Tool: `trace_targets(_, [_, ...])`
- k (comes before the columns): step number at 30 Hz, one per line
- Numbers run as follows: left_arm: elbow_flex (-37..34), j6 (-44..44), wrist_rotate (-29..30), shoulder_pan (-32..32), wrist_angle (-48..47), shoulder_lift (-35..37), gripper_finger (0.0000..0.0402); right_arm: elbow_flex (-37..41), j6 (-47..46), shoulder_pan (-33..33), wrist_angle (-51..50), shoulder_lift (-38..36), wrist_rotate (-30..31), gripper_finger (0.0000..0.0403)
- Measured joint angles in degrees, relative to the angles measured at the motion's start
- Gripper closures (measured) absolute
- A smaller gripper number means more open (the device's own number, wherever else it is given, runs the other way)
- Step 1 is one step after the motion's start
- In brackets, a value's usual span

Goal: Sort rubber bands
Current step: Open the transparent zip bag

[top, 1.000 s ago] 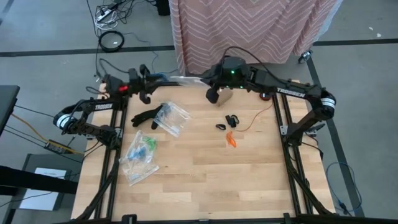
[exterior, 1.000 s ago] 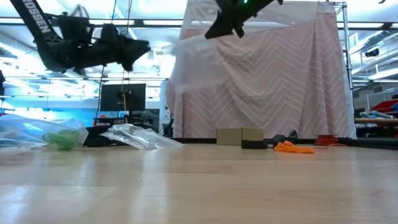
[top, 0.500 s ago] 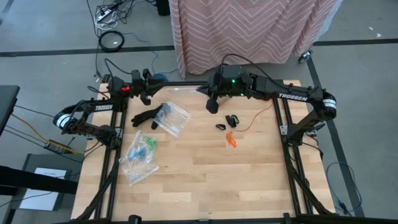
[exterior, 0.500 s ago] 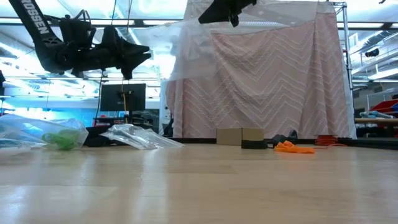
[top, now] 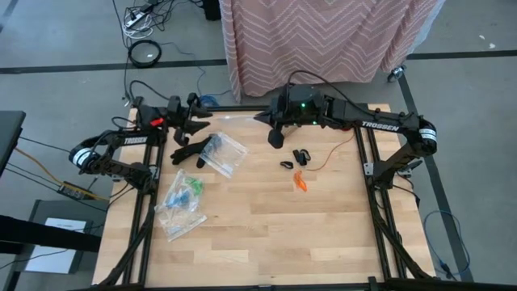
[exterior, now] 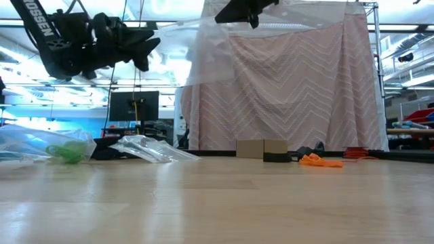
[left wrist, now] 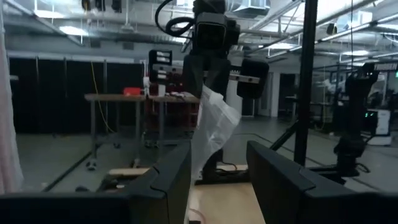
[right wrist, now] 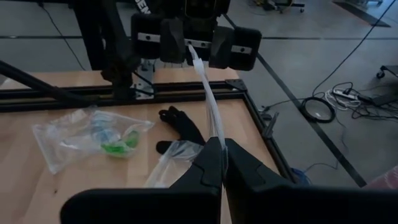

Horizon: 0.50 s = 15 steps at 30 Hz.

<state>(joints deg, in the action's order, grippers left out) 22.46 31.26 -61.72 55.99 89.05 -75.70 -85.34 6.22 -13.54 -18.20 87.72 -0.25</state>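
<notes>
Sorted: green and blue rubber bands (top: 187, 192) in bags below the left claw (top: 196, 121). Unsorted: orange bands (top: 300, 181) and black bands (top: 296, 157) loose on tabletop (top: 266, 226) below right claw (top: 262, 118) (pinched shut on an empty clear bag (right wrist: 208, 102)). Left claw is part open, mouth at the bag's other end.

bags (top: 191, 191) at 9 o'clock on bench (top: 266, 234) | rubber bands (top: 297, 166) at 1 o'clock | curtain (top: 323, 36) behind at 12
</notes>
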Motion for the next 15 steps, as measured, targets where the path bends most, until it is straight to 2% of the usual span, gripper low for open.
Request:
trace_targets(7, [0.0, -8.6, 2.9, -2.4, 0.3, 0.0, 0.0238, 0.0, 0.0, 0.2, 0.1, 0.0, -0.1, 0.0403])
trace_targets(15, [0.0, -10.1, 5.1, -4.1, 0.3, 0.0, 0.0238, 0.0, 0.0, 0.2, 0.2, 0.2, -0.1, 0.0403])
